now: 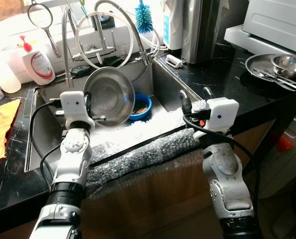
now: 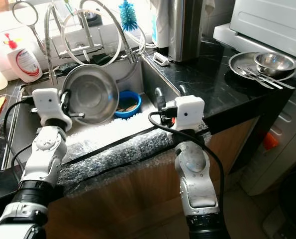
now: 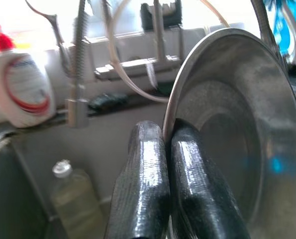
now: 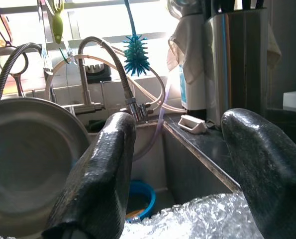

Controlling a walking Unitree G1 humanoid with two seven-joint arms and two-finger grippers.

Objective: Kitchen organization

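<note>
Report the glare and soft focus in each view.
Left eye view: window light washes out the soap bottle and the back ledge. Left wrist view: the fingers clamped on the steel bowl rim are blurred, and the top is overexposed. Right wrist view: the open fingers are soft, and the bottle brush is backlit.

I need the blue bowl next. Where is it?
The blue bowl sits in the sink, right of and behind the steel pan held by the left gripper.
</note>
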